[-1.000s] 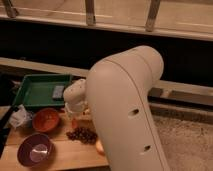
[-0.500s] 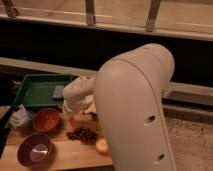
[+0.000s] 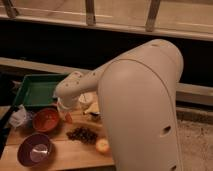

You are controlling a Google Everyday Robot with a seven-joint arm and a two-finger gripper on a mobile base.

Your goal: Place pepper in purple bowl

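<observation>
The pepper (image 3: 68,118) shows as a small red sliver held in my gripper above the wooden table, between the orange bowl and the grapes. My gripper (image 3: 65,111) hangs at the end of the white arm, directly over the pepper and holding it. The purple bowl (image 3: 36,149) with its pale shiny inside stands at the table's front left, apart from the gripper, and holds nothing that I can see.
An orange-red bowl (image 3: 46,120) stands left of the gripper. Dark grapes (image 3: 82,134) and a pale round fruit (image 3: 102,145) lie to its right. A green tray (image 3: 37,90) stands behind, and a crumpled bag (image 3: 20,117) lies at the left. My bulky arm (image 3: 140,105) hides the table's right side.
The big arm link has swung to the right, uncovering more of the table by the round fruit. The wrist has reached slightly left and up with the pepper. The objects on the table have not moved.
</observation>
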